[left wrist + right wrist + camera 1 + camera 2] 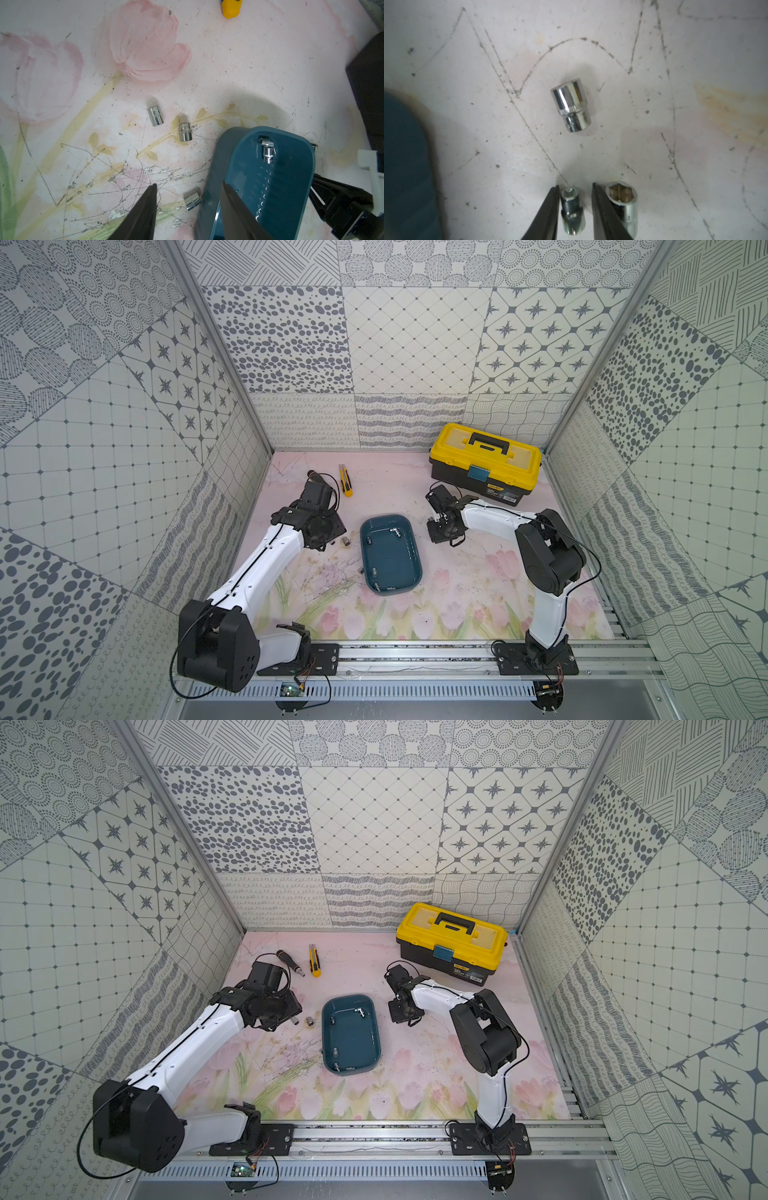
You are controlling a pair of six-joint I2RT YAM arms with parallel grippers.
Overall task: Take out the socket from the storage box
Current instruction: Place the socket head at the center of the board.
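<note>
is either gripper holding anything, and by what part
Nothing held: right gripper jaws slightly apart around a small socket lying on the table; left gripper open, empty.

A yellow-lidded black toolbox (486, 466) stands at the far corner of the tulip-printed desk (457, 597); a yellow utility knife (345, 481) lies well apart.

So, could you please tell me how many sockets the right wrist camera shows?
3: small socket within the open right pincer, wide socket just outside it, third socket lying ahead.

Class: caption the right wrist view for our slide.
Right hand open around one small socket on the mat, two sockets nearby.
</note>
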